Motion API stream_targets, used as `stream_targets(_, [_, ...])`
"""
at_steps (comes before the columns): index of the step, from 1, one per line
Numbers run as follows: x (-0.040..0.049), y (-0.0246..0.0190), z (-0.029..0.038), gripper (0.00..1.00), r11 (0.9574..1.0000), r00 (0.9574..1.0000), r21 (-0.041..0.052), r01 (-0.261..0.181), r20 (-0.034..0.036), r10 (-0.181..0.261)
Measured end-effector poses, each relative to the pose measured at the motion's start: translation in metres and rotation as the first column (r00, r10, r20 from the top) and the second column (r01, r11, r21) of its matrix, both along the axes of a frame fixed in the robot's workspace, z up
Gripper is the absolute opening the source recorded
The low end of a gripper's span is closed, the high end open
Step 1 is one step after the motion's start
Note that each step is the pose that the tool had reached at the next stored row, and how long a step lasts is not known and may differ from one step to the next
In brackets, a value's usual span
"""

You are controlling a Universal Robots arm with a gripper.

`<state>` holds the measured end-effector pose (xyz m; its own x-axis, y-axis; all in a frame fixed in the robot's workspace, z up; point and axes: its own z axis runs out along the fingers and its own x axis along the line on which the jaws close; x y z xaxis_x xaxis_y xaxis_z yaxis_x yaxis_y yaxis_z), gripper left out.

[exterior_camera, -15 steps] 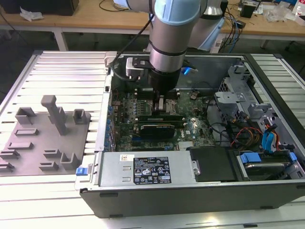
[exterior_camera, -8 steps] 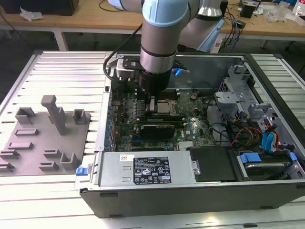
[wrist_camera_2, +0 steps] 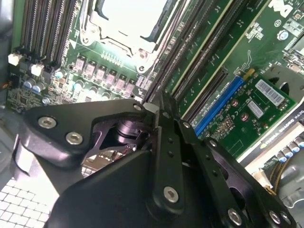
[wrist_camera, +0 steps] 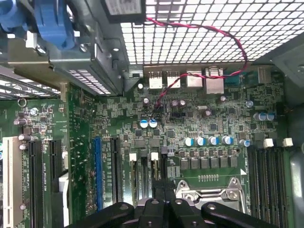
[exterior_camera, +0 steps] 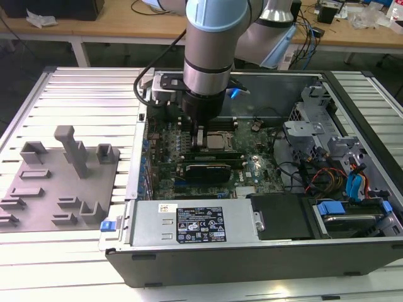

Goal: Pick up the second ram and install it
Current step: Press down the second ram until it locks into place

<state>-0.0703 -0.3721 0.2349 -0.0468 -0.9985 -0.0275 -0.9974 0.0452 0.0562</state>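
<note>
In the exterior view my gripper [exterior_camera: 200, 139] reaches down into the open computer case [exterior_camera: 252, 264], onto the motherboard just beside the silver processor [exterior_camera: 218, 140]. Both wrist views show the black fingers [wrist_camera_2: 161, 118] drawn together over the long dark memory slots [wrist_camera: 142, 175] next to the processor socket [wrist_camera: 211, 190]. The fingertips [wrist_camera: 160, 202] sit in line with one slot. The second ram is hidden: I cannot make out a stick between or under the fingers. The slots' white latches [wrist_camera: 154, 156] lie just ahead of the fingertips.
A grey block fixture [exterior_camera: 60, 179] with upright posts lies on the slatted table at the exterior view's left. Inside the case are a graphics card [exterior_camera: 204, 170], the power supply [exterior_camera: 195, 223], drive bays with blue clips [exterior_camera: 330, 211] and loose cables [exterior_camera: 296, 170]. A red-black wire [wrist_camera: 199, 28] crosses the case's back grille.
</note>
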Motion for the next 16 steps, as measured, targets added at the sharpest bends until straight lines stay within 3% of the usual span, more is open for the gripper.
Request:
stream_targets(7, [-0.001,-0.0001,-0.002,0.11,1.0,1.0,0.0011,0.0,-0.0002,0.0])
stream_targets(9, [0.0064,-0.0001,-0.002,0.11,1.0,1.0,0.0012,0.0,-0.0005,0.0])
stream_targets(11, [0.03,-0.0001,-0.002,0.11,1.0,1.0,0.0013,0.0,-0.0059,0.0])
stream_targets(13, [0.0362,-0.0002,-0.0016,0.11,1.0,1.0,0.0011,0.0,-0.0063,0.0])
stream_targets(16, [0.041,0.0004,0.0079,0.11,1.0,1.0,0.0014,0.0,-0.0063,0.0])
